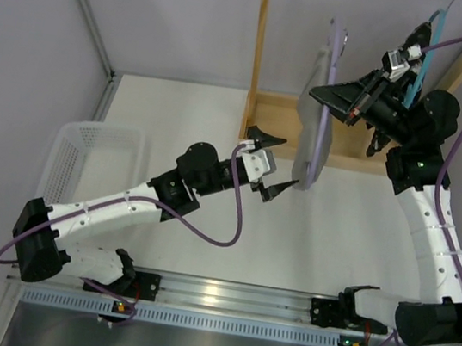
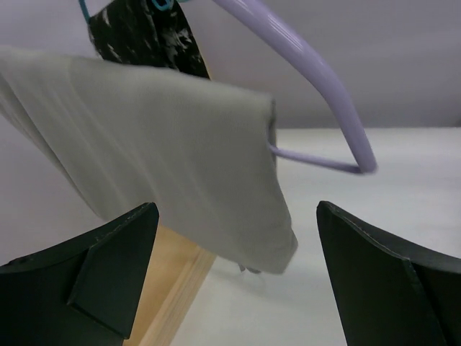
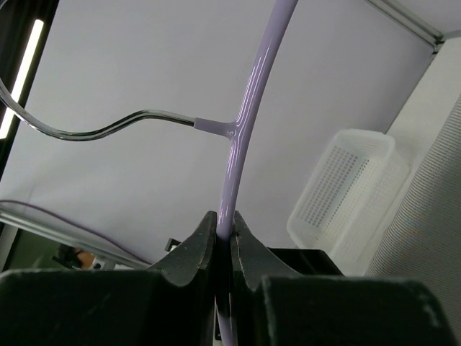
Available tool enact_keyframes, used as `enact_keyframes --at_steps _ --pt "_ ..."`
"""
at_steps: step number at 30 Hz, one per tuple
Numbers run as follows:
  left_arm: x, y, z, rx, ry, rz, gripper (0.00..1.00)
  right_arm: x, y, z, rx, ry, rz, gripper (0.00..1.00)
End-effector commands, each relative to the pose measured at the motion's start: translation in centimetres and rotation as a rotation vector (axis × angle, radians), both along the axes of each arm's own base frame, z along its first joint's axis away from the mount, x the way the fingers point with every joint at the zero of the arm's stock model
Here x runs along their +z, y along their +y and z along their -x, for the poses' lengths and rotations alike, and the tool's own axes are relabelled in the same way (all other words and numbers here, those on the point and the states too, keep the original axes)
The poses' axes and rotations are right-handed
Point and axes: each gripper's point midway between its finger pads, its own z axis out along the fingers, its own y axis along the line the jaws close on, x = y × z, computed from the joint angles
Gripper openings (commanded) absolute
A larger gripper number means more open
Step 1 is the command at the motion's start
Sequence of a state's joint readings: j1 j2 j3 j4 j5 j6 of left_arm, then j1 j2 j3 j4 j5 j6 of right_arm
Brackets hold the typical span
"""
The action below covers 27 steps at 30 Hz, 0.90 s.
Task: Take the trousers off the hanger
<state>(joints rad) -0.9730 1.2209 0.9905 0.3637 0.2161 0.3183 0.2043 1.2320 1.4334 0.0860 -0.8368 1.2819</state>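
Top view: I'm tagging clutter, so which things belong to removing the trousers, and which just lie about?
Job: grey trousers, lilac hanger, right tool shut on it, open left tool.
Lying about: white basket, wooden rack, teal hanger.

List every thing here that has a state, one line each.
right gripper: shut on the hanger.
hanger: held up, trousers draped over its bar.
trousers: on the hanger, not gripped.
left gripper: open, facing the trousers' lower edge.
basket: upright.
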Motion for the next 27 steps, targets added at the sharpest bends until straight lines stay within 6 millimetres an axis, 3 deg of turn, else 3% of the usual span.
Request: enact_keyframes --at_steps 1,4,10,14,17,18,23,24,25,27 --pt "6.9 -0.1 -1.5 0.078 -0.053 0.204 0.97 3.1 0.0 1.8 -0.012 -0.161 0.001 0.0" --pt "7.5 -0.5 -2.1 0.092 -0.08 0.211 0.93 3.1 0.1 1.9 -0.009 -0.16 0.003 0.0" --pt "6.5 -1.2 -3.1 0.116 -0.096 0.184 0.88 3.0 0.3 2.0 0.001 -0.154 -0.005 0.0" --pt "6.0 -1.1 -3.7 0.144 -0.126 0.162 0.78 2.9 0.4 2.3 0.02 -0.157 -0.005 0.0" --pt "5.9 -0.8 -4.1 0.173 -0.152 0.151 0.6 2.6 0.6 2.4 0.039 -0.149 -0.006 0.0" --pt "6.0 -0.8 -4.1 0.176 -0.159 0.149 0.49 2.6 0.7 2.5 0.044 -0.147 -0.006 0.0" --pt "6.7 -0.9 -3.6 0.148 -0.212 0.14 0.25 1.7 1.0 2.4 0.08 -0.125 -0.005 0.0" --pt "6.8 -0.8 -3.6 0.15 -0.22 0.136 0.17 1.8 1.0 2.5 0.088 -0.128 -0.01 0.0" --pt "6.7 -0.9 -3.8 0.154 -0.231 0.127 0.02 1.7 1.1 2.5 0.093 -0.13 -0.011 0.0" --pt "7.1 -0.7 -4.4 0.191 -0.229 0.134 0.0 1.4 1.2 2.7 0.112 -0.13 -0.009 0.0"
